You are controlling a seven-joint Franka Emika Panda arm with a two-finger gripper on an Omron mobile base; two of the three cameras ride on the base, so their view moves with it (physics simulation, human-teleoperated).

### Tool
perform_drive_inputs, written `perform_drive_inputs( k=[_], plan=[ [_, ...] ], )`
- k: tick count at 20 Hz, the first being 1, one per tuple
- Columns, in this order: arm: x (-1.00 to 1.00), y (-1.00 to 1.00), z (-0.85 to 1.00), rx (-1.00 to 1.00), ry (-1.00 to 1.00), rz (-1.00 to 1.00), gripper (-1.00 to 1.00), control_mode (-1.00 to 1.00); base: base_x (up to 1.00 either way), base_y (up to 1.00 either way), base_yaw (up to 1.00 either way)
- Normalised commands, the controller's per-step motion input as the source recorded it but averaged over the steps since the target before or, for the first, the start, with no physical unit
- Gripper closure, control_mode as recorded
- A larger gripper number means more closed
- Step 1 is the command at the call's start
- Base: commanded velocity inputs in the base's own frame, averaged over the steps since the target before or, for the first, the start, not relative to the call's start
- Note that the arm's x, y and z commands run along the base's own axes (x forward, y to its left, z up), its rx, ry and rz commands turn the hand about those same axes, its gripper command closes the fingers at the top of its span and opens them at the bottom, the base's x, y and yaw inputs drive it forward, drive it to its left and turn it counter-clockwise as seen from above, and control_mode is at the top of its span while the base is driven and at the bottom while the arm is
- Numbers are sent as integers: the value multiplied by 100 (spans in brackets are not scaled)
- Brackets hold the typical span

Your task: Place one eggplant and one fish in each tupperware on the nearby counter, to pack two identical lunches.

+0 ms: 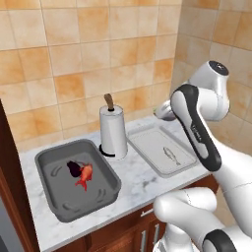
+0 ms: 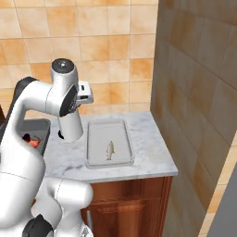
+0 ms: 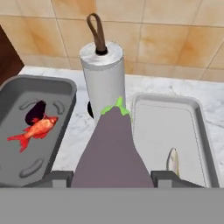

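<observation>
In the hand view my gripper (image 3: pixel 112 178) is shut on a dark purple eggplant (image 3: pixel 111 146) whose green stem points away, held above the counter between the two containers. The deep dark grey tupperware (image 1: pixel 59 192) (image 3: pixel 26 92) on the left holds a second eggplant (image 1: pixel 74 169) (image 3: pixel 35 113) and the red-orange fish (image 1: pixel 85 175) (image 3: pixel 37 130), touching each other. The shallow pale tupperware (image 1: pixel 152 142) (image 2: pixel 104 132) (image 3: pixel 166 127) on the right holds the silvery fish (image 1: pixel 171 156) (image 2: pixel 110 150) (image 3: pixel 173 161).
An upright white paper-towel roll (image 1: pixel 113 130) (image 3: pixel 104 74) stands on the marble counter (image 1: pixel 133 172) between the two containers, just beyond the held eggplant. Tiled walls close the back and right side. Wooden cabinet doors (image 2: pixel 129 203) lie below the counter edge.
</observation>
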Motion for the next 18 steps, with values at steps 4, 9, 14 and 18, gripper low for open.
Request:
perform_drive_inputs(
  k=[4, 9, 14, 18],
  plan=[
    [38, -9, -60, 0, 0, -10, 100, -100, 0, 0, 0],
    [19, -32, -44, 0, 1, -10, 100, -100, 0, 0, 0],
    [1, -31, -37, 0, 10, -1, 100, -100, 0, 0, 0],
    [5, -12, -49, 0, 5, 0, 100, -100, 0, 0, 0]
  ],
)
